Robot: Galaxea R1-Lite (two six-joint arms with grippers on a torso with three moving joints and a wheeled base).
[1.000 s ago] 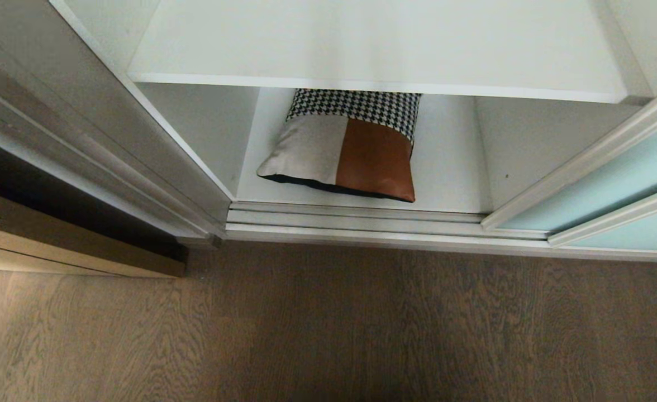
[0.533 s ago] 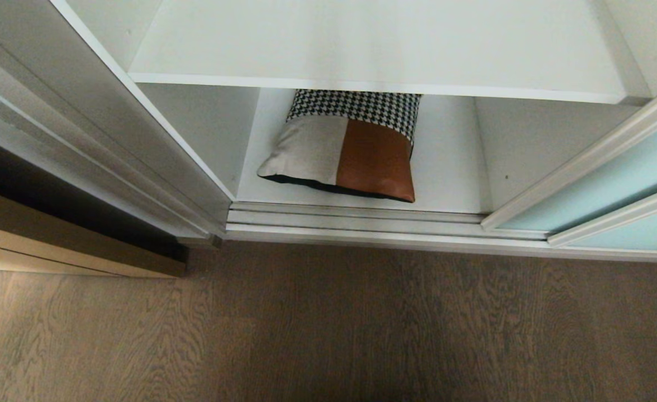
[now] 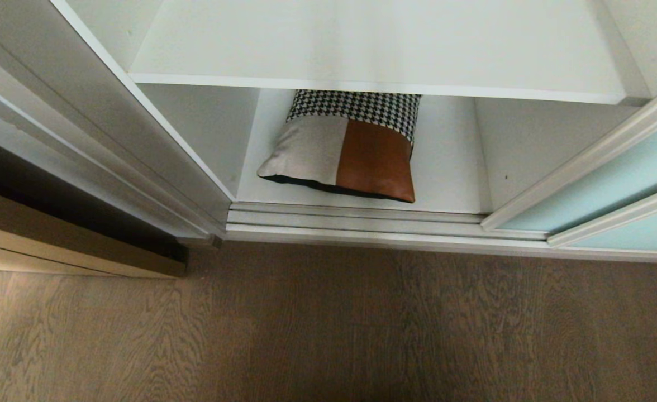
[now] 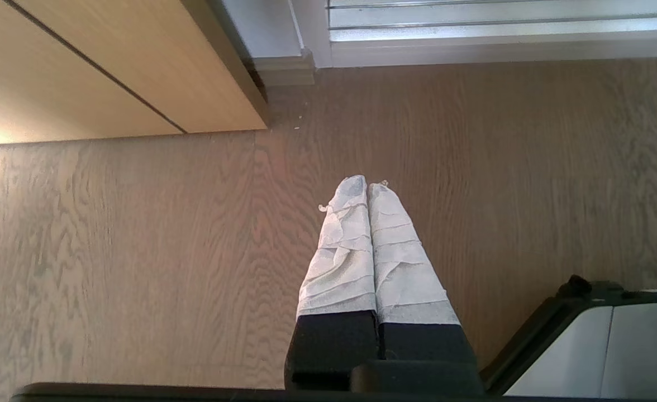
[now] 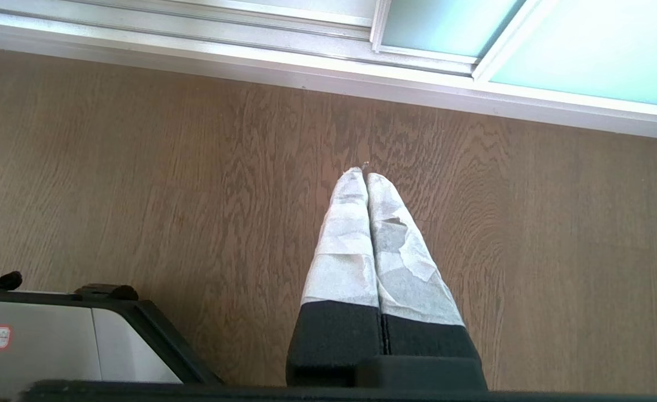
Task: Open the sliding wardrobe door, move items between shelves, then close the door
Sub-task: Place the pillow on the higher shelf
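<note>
Cushion (image 3: 344, 153) lies flat on the bottom shelf (image 3: 451, 167) of the wardrobe, a little to the left, with its far end tucked under the upper shelf (image 3: 373, 44). That upper shelf has nothing on it that shows. The glass door (image 3: 613, 187) is slid over to the right, so the way in is open.

The cushion looks soft and light. It will squash and sag when picked up, and it will not break. The orange patch looks smooth, so it may slip a bit. A good place to pinch it, I think, is the near edge or a front corner, where the seam is thick and sticks out toward the track.

Both arms hang low over the floor (image 3: 328, 324), away from the wardrobe. The left gripper (image 4: 366, 183) and the right gripper (image 5: 363, 172) each have their jaws pressed together with nothing in them.
</note>
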